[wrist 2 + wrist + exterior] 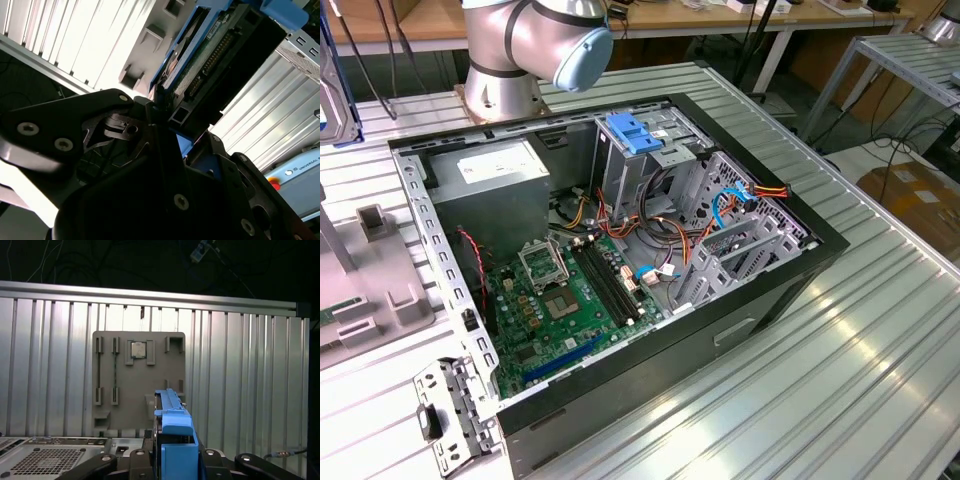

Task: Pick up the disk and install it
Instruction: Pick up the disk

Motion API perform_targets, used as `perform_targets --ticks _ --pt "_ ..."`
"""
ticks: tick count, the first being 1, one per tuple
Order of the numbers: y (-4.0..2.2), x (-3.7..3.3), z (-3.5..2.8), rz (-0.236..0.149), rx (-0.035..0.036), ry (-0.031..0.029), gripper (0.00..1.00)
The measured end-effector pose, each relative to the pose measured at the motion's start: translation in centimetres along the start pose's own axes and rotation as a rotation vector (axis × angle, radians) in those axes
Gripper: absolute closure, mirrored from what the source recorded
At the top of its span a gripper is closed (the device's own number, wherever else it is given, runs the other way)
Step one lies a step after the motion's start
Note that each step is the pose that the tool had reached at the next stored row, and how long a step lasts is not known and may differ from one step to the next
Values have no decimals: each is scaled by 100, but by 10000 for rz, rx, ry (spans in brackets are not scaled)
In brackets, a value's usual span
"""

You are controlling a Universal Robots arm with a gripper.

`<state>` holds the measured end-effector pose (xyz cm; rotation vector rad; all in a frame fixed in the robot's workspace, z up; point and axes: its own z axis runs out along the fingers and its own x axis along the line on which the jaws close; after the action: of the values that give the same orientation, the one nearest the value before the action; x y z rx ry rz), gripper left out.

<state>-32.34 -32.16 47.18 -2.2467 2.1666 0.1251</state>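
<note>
The disk (173,426) stands on edge between my gripper's (172,460) black fingers, its blue carrier rail facing the first wrist view. In the second wrist view the disk (210,55) shows its green circuit board, its connector strip and its blue rails, with the gripper (172,122) shut on its near end. It hangs above a grey holder plate (135,390) on the ribbed metal table. The open computer case (760,290) lies on its side in the exterior view, with a metal drive cage (655,165) topped by a blue bracket (635,133).
Inside the case are a grey power-supply box (490,175), a green motherboard (570,295) and bundles of coloured cables (720,215). The arm's base (535,40) stands behind the case. The holder plate (370,300) lies at the exterior view's left and carries a small chip (138,349).
</note>
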Motion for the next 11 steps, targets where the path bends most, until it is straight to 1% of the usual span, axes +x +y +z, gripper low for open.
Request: perform_targets --ticks 11 --pt "-57 9 -3 0 0 0 63"
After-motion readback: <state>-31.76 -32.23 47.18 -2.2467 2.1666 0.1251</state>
